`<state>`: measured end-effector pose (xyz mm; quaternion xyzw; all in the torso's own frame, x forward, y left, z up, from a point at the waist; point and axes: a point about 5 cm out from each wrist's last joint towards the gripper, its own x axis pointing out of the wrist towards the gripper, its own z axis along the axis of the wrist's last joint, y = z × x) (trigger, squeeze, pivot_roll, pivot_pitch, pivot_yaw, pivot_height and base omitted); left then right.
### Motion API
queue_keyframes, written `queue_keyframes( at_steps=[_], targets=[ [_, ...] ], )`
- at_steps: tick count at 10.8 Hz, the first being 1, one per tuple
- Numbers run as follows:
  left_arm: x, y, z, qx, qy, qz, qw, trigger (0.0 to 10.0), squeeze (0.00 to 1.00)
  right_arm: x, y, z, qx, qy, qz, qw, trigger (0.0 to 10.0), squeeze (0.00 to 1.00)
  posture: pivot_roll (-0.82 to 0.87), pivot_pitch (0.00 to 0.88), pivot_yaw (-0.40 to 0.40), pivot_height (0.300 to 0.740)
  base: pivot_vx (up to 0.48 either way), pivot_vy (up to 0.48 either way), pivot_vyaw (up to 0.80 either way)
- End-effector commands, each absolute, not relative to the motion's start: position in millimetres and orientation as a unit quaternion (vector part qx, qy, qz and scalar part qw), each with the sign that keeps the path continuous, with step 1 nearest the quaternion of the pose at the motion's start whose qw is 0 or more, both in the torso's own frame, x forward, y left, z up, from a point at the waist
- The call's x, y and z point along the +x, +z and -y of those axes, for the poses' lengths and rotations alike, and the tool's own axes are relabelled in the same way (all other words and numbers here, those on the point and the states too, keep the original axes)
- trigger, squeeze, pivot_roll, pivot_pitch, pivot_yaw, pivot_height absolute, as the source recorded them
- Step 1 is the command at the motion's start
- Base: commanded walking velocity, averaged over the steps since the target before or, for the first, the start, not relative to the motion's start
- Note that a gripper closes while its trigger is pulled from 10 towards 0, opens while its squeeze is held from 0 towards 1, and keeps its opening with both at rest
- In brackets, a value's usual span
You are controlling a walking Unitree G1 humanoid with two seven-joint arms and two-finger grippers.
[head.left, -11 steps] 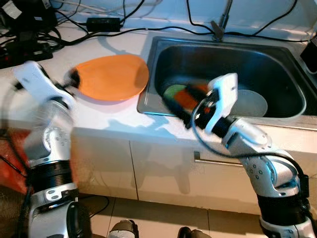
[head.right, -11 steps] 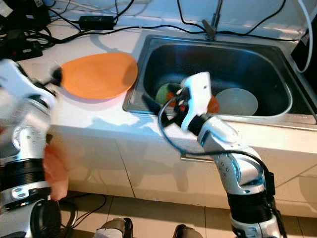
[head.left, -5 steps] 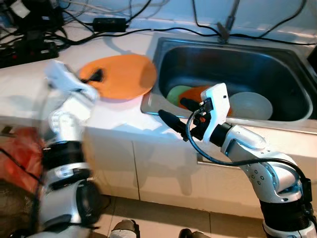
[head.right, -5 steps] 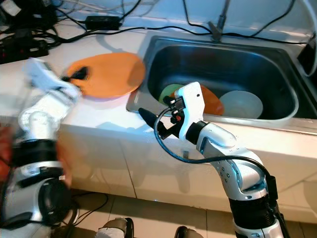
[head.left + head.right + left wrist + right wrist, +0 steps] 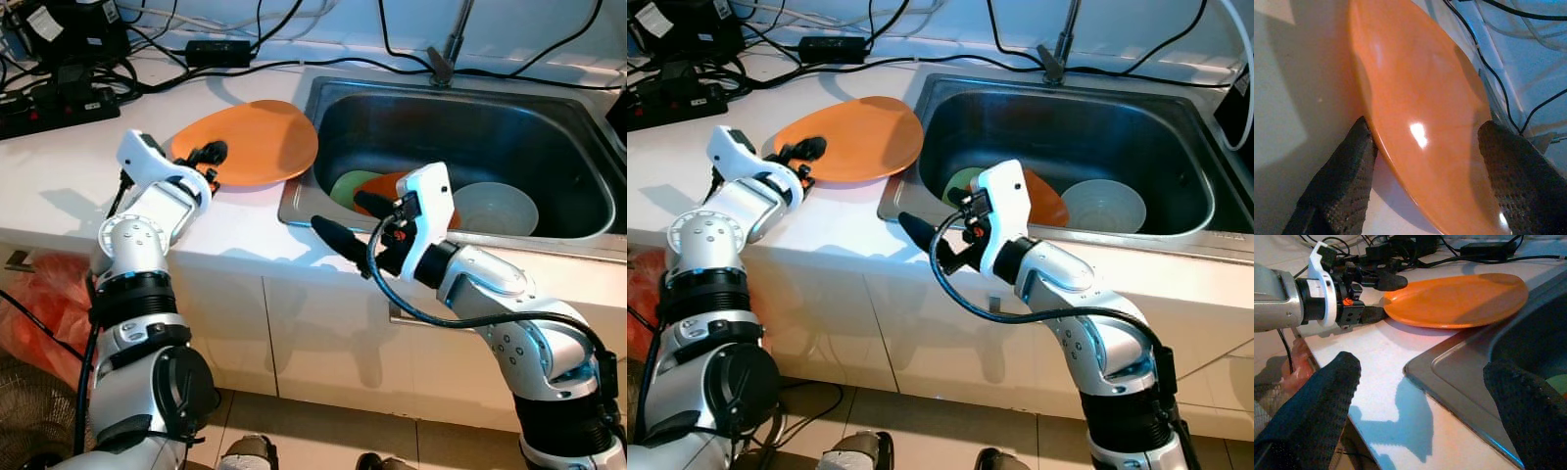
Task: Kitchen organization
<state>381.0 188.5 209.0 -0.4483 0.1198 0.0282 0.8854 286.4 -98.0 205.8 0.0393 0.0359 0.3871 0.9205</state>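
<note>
Left hand (image 5: 805,160) at orange plate (image 5: 857,135) rim; right hand (image 5: 933,208), fingers spread, beside sink (image 5: 1136,127).

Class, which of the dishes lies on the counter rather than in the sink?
The large orange plate, at the left pincer; the green, orange and white dishes sit in the sink.

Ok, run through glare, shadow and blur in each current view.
Left eye view: sharp; arm shadows fall across the counter. Right eye view: also sharp, sink interior dim. Left wrist view: a bright glare spot on the orange plate, fingers soft and out of focus. Right wrist view: near fingers blurred, blue-tinged shadows on the counter.
</note>
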Motion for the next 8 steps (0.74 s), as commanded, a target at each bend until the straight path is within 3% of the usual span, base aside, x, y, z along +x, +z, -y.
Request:
queue_keyframes(
  at_steps=[1,8],
  targets=[
    [381.2,199.6,-185.8,-0.450,0.038,-0.151,0.879,0.0,0.00,283.6,209.7,95.4,0.039,0.396,-0.031,0.917,10.0,0.00,0.13,0.113,0.038,0.740,0.000,0.000,0.00],
    [382.2,198.7,-186.4,-0.477,0.033,-0.148,0.866,0.0,0.00,282.2,206.6,93.7,0.040,0.400,-0.037,0.915,10.0,0.00,0.13,0.114,0.037,0.740,0.000,0.000,0.00]
  ],
)
